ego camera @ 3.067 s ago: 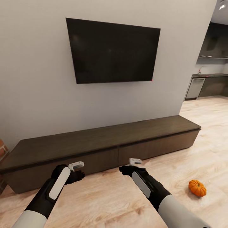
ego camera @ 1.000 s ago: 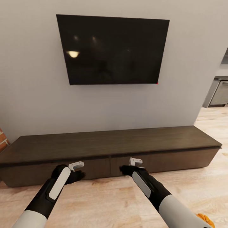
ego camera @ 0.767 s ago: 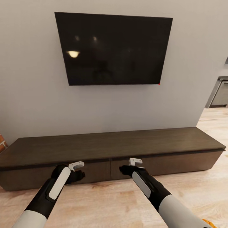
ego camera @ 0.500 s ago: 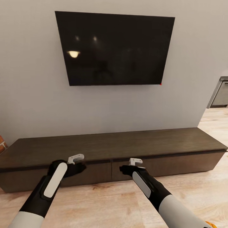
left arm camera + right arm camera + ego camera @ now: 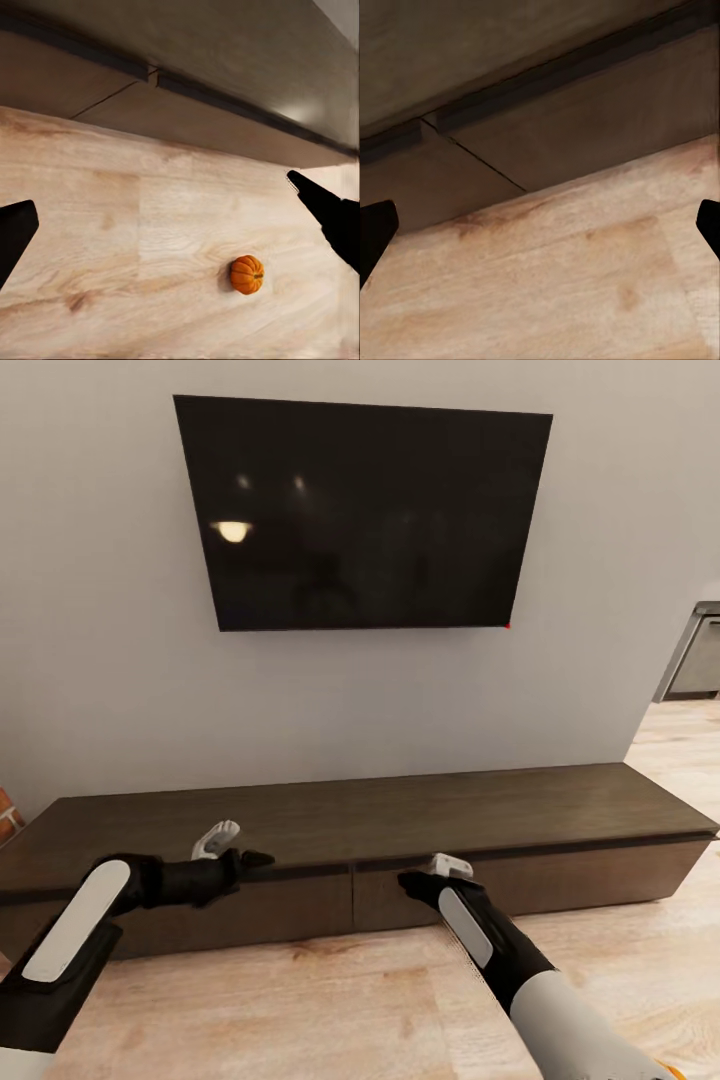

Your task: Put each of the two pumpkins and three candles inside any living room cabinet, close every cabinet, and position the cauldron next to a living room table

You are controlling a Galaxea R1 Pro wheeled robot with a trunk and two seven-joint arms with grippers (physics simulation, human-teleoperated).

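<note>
both sets of fingers (image 5: 322, 206) (image 5: 375, 225) spread wide, empty, before the cabinet (image 5: 400, 815).

Looking along the right claw (image 5: 540, 229), spread wide, one black fingertip (image 5: 375, 229) at each side of the frame, nothing between them. Beyond, the dark-brown cabinet (image 5: 607, 112): flat handle-less fronts, a thin seam (image 5: 472, 154) dividing two of them, a dark recessed strip beneath the overhanging top. Fronts shut flush. Below, light wooden floor (image 5: 547, 285) meeting the cabinet's base, grain and darker knots visible.
</note>
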